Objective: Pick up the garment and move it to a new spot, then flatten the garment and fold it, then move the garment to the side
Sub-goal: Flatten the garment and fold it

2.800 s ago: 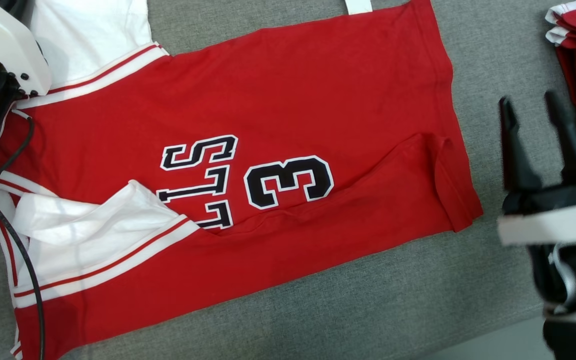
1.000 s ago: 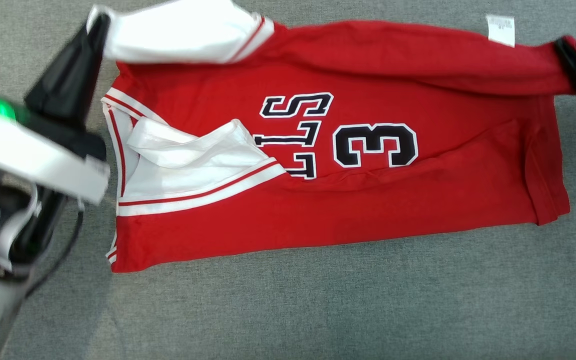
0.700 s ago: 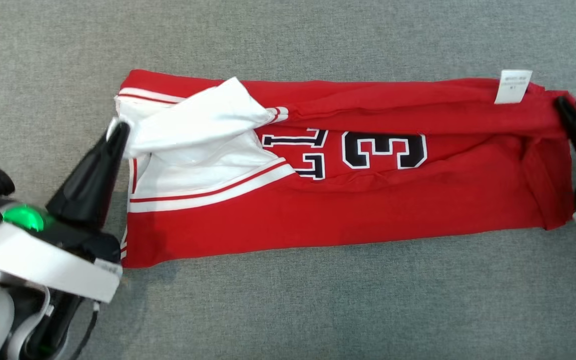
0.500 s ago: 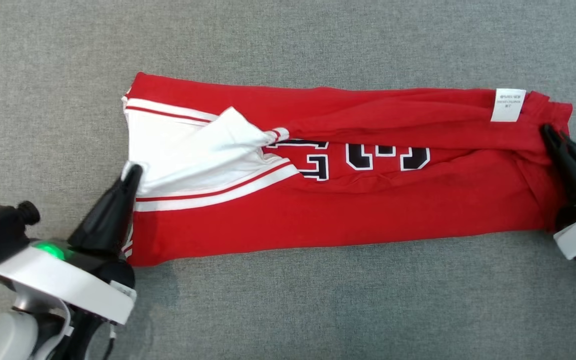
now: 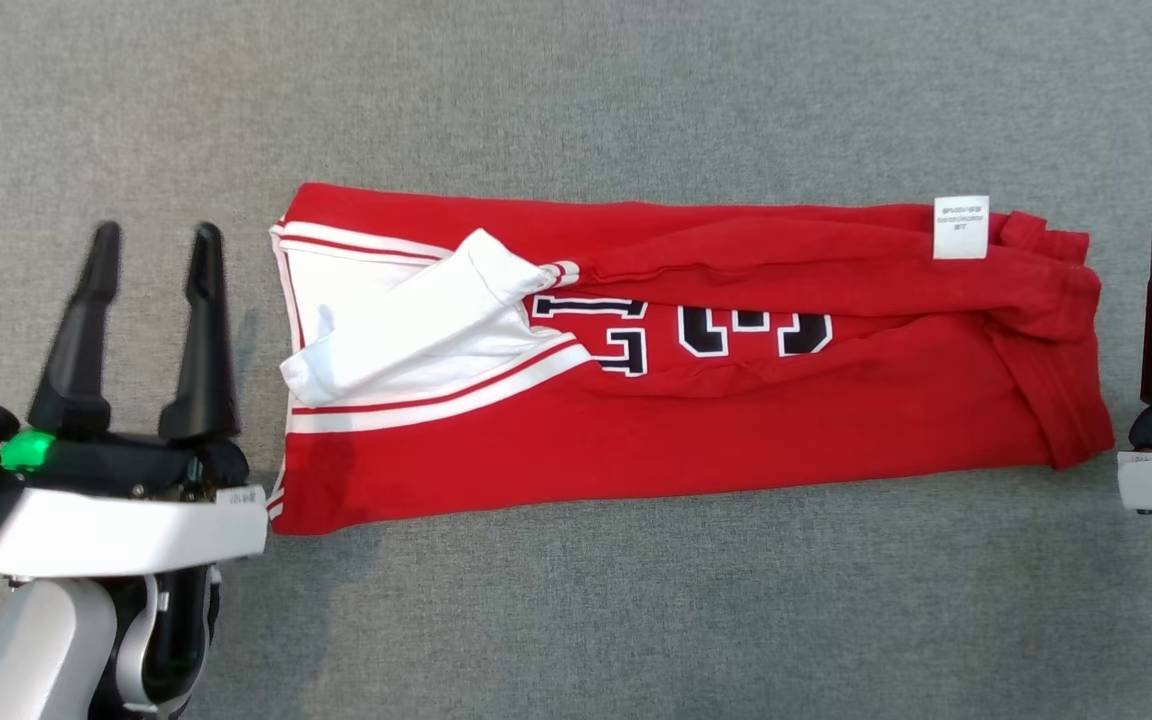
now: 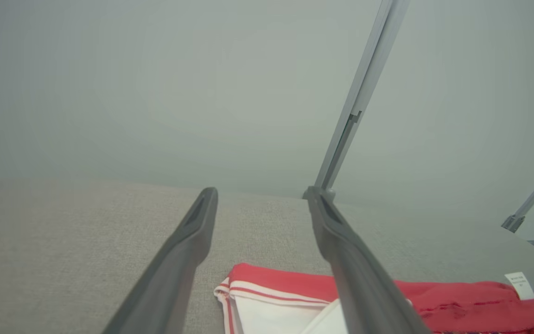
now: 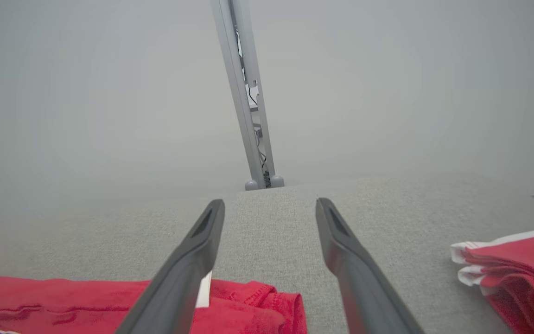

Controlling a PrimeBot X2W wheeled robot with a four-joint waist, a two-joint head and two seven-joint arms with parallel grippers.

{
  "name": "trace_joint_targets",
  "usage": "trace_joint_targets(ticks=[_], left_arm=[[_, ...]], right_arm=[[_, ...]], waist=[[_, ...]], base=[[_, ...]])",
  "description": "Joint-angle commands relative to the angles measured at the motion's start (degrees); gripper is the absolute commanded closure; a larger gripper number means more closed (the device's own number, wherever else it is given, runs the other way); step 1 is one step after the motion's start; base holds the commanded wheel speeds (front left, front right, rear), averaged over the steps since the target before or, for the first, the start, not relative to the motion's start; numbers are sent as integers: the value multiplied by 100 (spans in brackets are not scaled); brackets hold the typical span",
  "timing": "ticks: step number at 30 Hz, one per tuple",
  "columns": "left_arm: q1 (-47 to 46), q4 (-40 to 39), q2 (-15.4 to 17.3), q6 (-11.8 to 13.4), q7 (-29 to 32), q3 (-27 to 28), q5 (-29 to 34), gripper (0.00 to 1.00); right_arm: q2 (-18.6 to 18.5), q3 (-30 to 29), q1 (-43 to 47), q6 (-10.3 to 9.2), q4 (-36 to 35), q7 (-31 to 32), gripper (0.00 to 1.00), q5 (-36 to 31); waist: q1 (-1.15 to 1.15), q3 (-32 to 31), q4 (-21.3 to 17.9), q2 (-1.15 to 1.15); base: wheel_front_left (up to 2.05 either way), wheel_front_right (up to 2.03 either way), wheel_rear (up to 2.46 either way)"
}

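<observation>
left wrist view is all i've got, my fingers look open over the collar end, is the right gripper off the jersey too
Observer: Yes. The right wrist view shows the right gripper with its fingers spread and nothing between them. In the head view it stands beside the hem end of the jersey, with a gap between them.
Operator: is the fold clean
Observer: Not quite. In the head view the far edge is folded down over the upper part of the black lettering.
Operator: what about the sleeve
Observer: The white sleeve lies loose and slanted across the chest.
Operator: anything else near the right arm
Observer: A stack of folded red and white garments lies to that gripper's right.
</observation>
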Motion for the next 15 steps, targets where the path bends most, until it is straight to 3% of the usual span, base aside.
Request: trace_joint_targets(ticks=[1, 6, 15], left_arm=[[-124, 30, -105, 101, -62, 101, 280, 0], [-213, 87, -351, 165, -90, 330, 923, 0], [7, 745, -671, -344, -94, 631, 1926, 0]], right_arm=[[121, -88, 67, 0, -166, -88, 0, -266], [317, -101, 133, 0, -397, -96, 0, -739], [517, -19, 434, 0, -335, 60, 0, -1125]], waist=[[0, -140, -21, 0], [0, -314, -37, 0], [0, -605, -24, 0]], base=[[0, 0, 0], [0, 0, 0], [0, 0, 0]])
